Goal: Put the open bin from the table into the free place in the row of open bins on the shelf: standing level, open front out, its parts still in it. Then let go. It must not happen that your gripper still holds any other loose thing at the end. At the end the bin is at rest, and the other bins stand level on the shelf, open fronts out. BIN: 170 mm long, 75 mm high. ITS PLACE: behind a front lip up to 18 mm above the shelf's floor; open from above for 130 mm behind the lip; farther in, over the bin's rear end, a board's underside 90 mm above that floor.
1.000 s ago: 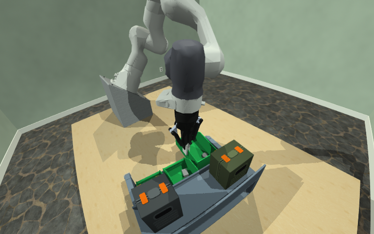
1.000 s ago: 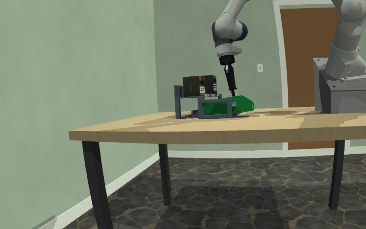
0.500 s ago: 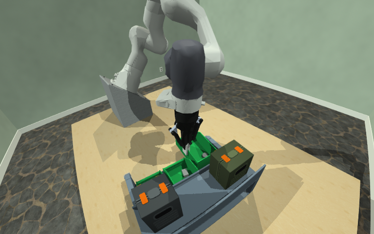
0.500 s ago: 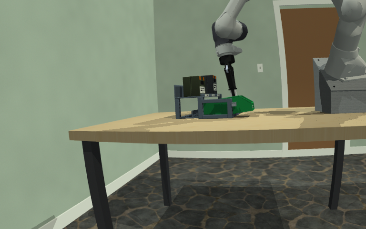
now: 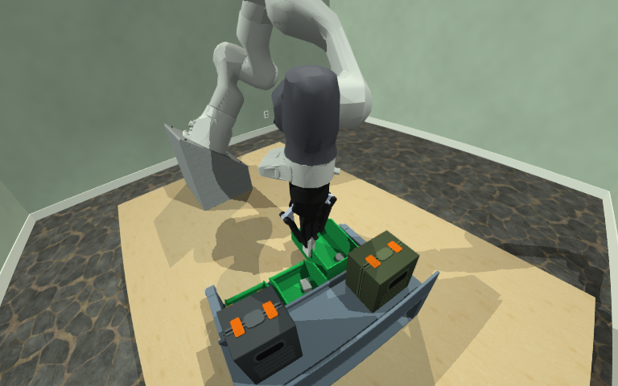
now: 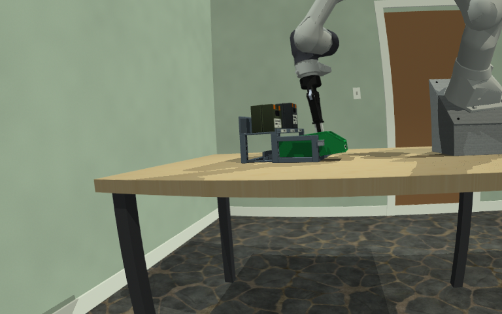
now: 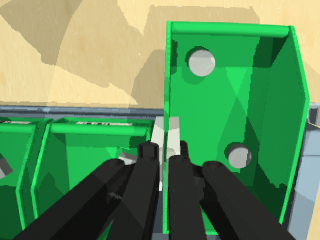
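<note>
The green open bin (image 5: pixel 330 252) sits partly in the shelf's (image 5: pixel 327 318) row, at the right end next to two other green bins (image 5: pixel 296 281). In the side view the bin (image 6: pixel 329 144) juts out of the shelf front and is tilted, its outer end higher. The wrist view shows the bin (image 7: pixel 234 120) with two grey round parts (image 7: pixel 202 62) inside. My gripper (image 5: pixel 310 248) reaches down from above and is shut on the bin's thin left side wall (image 7: pixel 167 140). In the side view its tips (image 6: pixel 320 128) meet the bin's top edge.
A dark grey box (image 5: pixel 259 334) and an olive box (image 5: pixel 381 269) stand on the shelf's upper board, close behind the bins. The grey shelf frame (image 6: pixel 277 146) stands on the wooden table. The robot's grey pedestal (image 5: pixel 209 173) is at the far side.
</note>
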`<state>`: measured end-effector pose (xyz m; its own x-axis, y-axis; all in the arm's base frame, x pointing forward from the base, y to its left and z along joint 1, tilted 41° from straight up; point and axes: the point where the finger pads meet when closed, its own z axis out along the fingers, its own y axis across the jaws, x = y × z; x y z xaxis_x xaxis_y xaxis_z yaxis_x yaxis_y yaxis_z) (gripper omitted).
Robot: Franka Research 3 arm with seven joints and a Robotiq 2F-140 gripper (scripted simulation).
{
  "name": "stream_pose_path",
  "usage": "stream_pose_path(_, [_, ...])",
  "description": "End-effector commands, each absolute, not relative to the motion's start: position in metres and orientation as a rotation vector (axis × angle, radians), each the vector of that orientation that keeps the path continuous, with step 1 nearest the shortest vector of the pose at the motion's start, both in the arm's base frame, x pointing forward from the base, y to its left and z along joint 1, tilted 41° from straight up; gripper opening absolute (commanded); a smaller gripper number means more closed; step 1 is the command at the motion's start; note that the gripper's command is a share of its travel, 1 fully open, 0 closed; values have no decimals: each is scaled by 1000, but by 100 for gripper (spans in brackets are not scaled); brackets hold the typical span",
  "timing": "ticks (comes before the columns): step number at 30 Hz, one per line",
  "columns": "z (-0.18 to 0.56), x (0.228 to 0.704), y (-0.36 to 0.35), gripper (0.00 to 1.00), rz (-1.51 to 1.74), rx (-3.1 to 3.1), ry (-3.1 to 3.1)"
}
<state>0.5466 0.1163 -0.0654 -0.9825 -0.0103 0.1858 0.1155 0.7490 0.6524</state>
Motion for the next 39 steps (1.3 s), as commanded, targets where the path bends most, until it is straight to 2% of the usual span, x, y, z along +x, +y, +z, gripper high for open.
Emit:
stream_pose_path(1, [-66,551,115,0,-1049,-100,-2775])
stream_pose_path(39, [-68,563,115,0,-1053,-110,-2791])
